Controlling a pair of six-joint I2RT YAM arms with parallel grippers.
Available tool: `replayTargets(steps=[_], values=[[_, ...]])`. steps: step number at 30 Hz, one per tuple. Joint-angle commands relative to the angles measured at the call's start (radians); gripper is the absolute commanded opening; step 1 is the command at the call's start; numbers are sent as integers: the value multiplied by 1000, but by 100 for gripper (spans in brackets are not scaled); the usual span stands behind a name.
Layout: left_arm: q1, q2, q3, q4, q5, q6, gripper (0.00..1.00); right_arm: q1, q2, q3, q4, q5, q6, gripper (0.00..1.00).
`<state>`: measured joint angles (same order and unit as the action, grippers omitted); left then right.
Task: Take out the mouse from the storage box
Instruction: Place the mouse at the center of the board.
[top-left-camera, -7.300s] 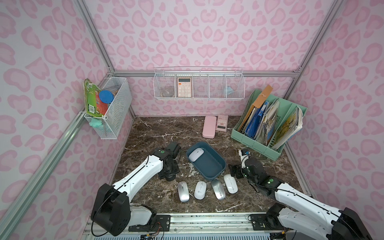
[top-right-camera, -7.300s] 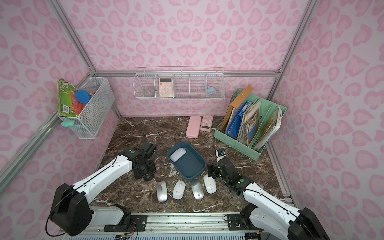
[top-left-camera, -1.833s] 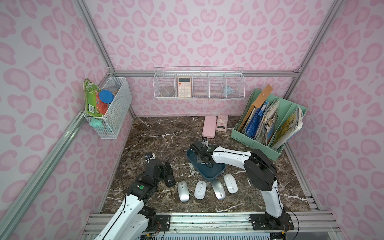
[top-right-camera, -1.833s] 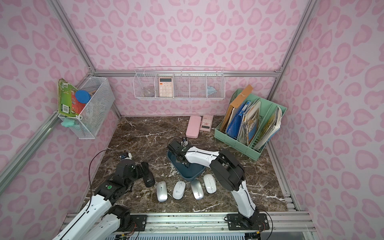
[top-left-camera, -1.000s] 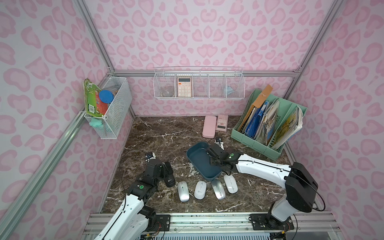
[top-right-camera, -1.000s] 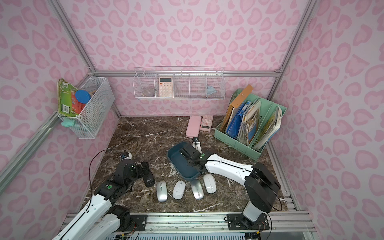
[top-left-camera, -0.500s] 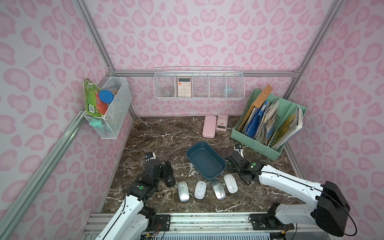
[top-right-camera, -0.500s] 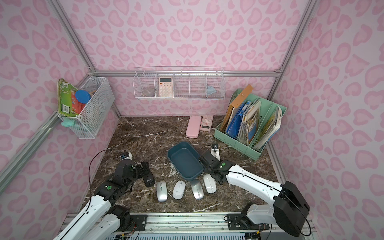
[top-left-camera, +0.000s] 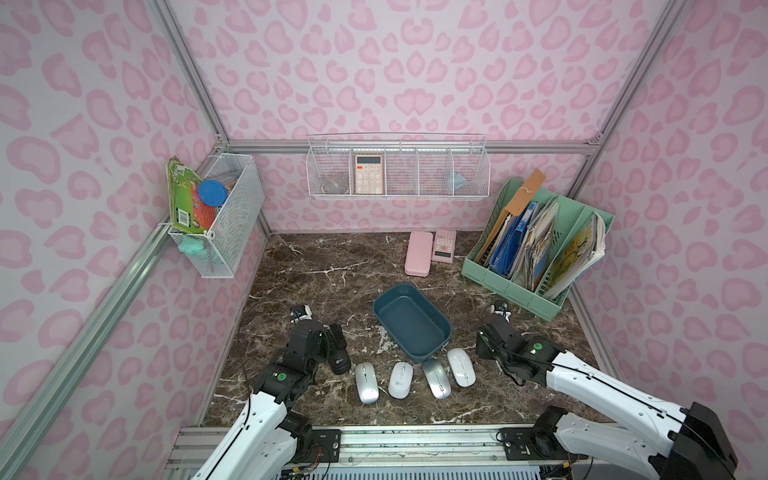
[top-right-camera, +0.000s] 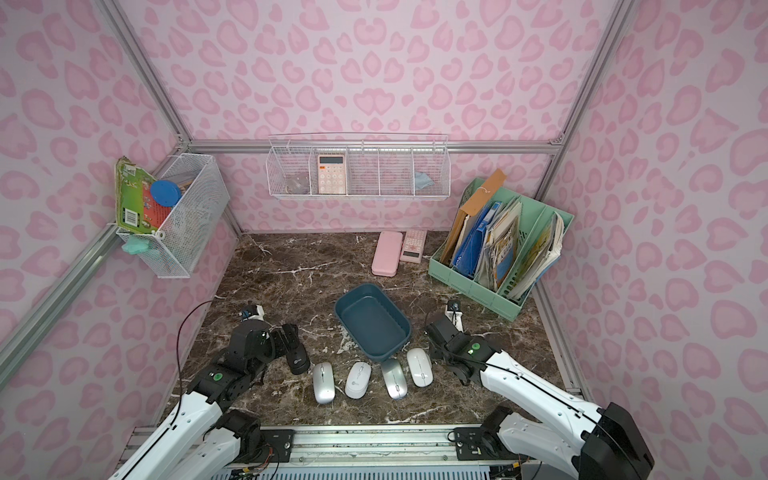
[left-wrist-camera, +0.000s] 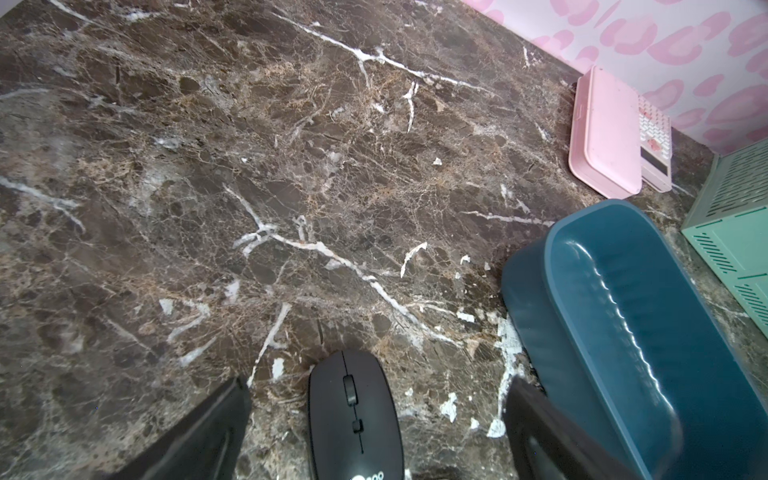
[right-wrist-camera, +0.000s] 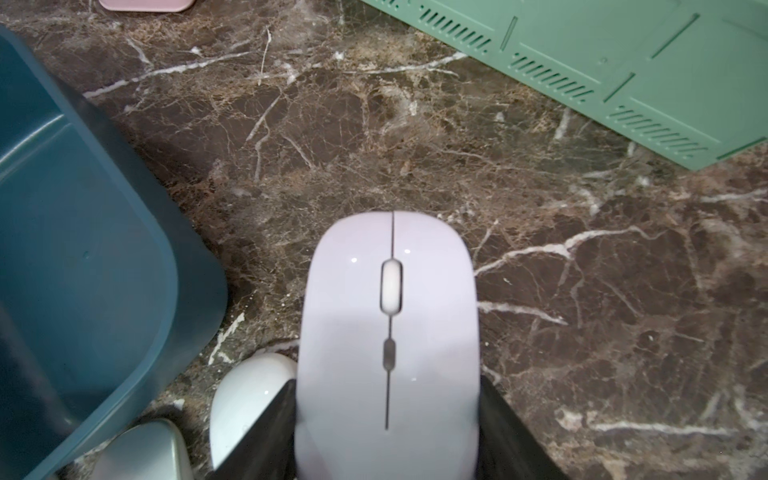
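Right wrist view showed the right gripper clamped on a white mouse, with 1 black finger pressed against each flank. That mouse was out of the storage box, just beside its rounded corner and over the marble tabletop. It was lifted clear of the marble. A neighbouring mouse, also white, lay just beside it on the box side.

In both top views the storage box showed only its bare blue floor. The gripper body hid the held mouse there, between the box and the mint-green file rack. A row of 4 mice lay along the box's near edge.

Left wrist view showed the left gripper spread wide. Its 2 fingers stood well apart on either side of a black mouse lying on the marble, touching neither flank of it.
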<state>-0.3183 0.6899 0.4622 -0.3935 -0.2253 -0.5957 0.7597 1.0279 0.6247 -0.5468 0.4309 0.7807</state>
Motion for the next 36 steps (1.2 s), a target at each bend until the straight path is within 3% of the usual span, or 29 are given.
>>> replayTargets(steps=[1, 36], values=[[0, 3, 0, 9, -1, 5, 99, -20, -17, -27, 27, -33, -20, 54], [-10, 42, 6, 28, -13, 11, 99, -144, 251, -54, 172, -165, -113, 58]])
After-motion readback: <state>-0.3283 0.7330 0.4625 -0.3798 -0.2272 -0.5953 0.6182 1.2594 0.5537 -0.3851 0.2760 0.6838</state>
